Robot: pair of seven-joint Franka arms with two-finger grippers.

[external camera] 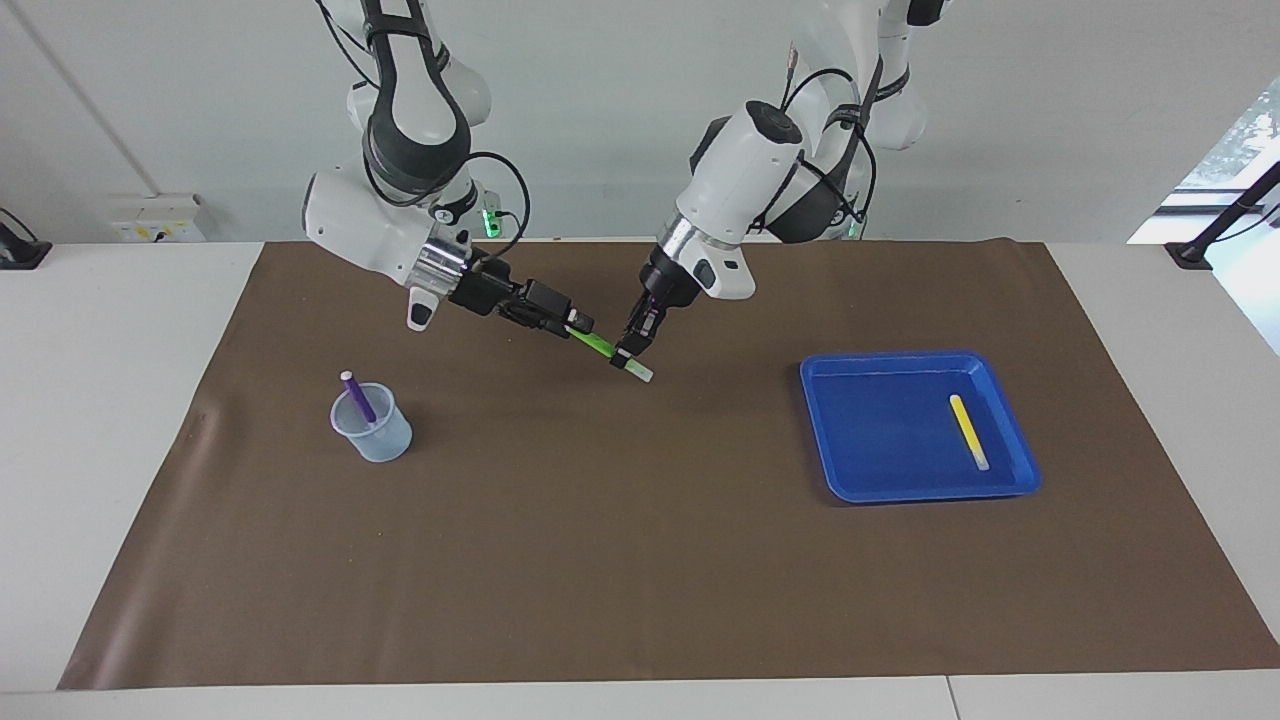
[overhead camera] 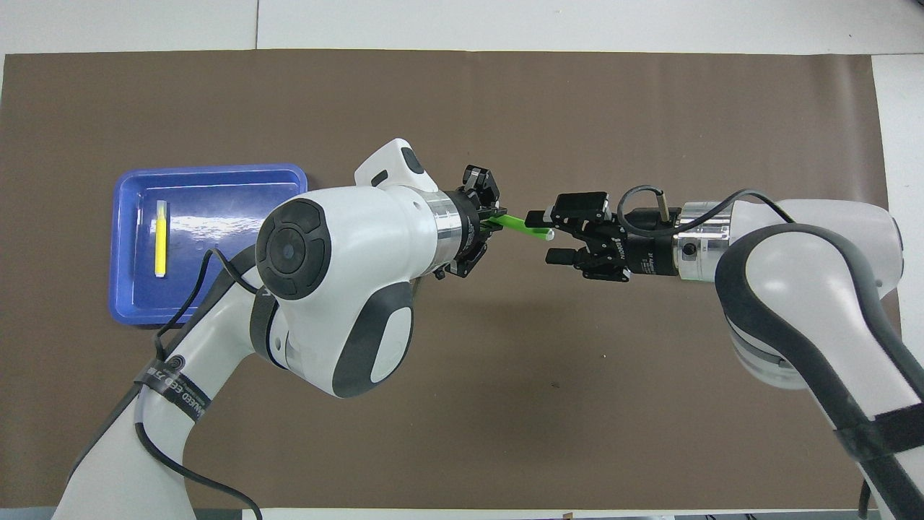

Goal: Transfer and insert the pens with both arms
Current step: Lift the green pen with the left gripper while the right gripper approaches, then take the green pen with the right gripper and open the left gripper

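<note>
Three pens: one green pen (external camera: 598, 346) at centre frame, one purple pen (external camera: 358, 396) at left, one yellow pen (external camera: 968, 431) at right. One clear cup (external camera: 373, 425), one blue tray (external camera: 915, 425), one brown mat (external camera: 640, 560), two robot arms.

we see a white table (external camera: 120, 420) filling most of the facing view, with a wide brown mat (external camera: 640, 560) spread across its middle. along the top of the frame runs a plain pale wall (external camera: 600, 100). at the upper left a white socket strip (external camera: 155, 218) sits at the foot of the wall. at the upper right edge a bright window (external camera: 1240, 150) lets in daylight, with a black clamp (external camera: 1195, 250) on the table just below it.
</note>
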